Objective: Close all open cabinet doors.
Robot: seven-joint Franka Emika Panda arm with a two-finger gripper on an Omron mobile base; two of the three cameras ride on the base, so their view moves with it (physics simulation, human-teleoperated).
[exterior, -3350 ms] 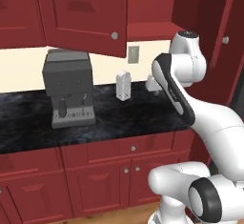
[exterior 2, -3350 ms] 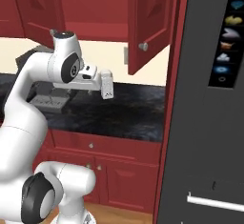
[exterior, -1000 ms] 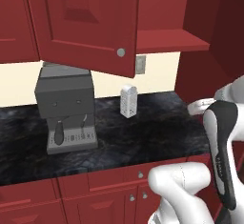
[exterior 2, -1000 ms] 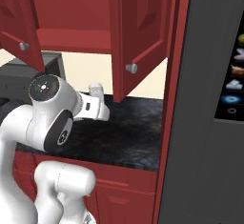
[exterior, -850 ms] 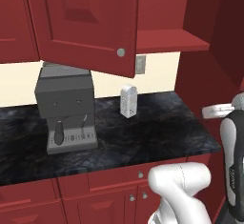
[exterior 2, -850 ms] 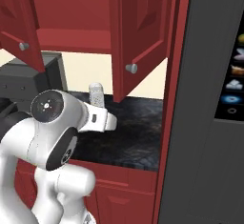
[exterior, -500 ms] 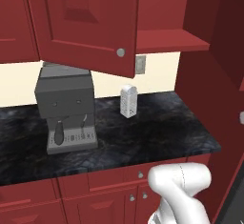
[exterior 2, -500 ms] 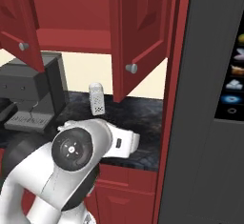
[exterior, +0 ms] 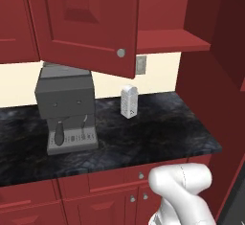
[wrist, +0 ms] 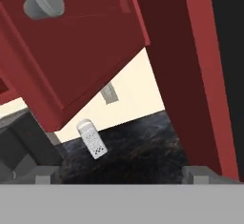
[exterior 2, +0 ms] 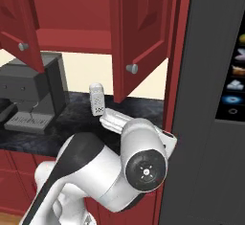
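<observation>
Light grey finger tips of the gripper rise at the lower left and lower right of the hand view, set far apart. The jaws stand wide open, holding nothing and touching nothing.

Past them, in the hand view, a small white grater stands on a black marbled counter in the lower middle of the frame. Above it, a dark-red cabinet door fills the upper left, hanging open and tilted in this view, with a round silver knob at the top left corner. A grey wall socket sits on the cream wall behind, near the middle. A red upright panel runs down the right side.

In the right base view, the white arm bends across the lower middle of the frame. Two cabinet doors stand open above the counter: one at the upper left and one at the upper middle, each with a silver knob near its lower corner. A grey coffee machine stands at the left, and the grater is just right of it. A tall black appliance fills the right side.

In the left base view, an open door juts forward across the top, its knob at the lower right corner, above the coffee machine and the grater.
</observation>
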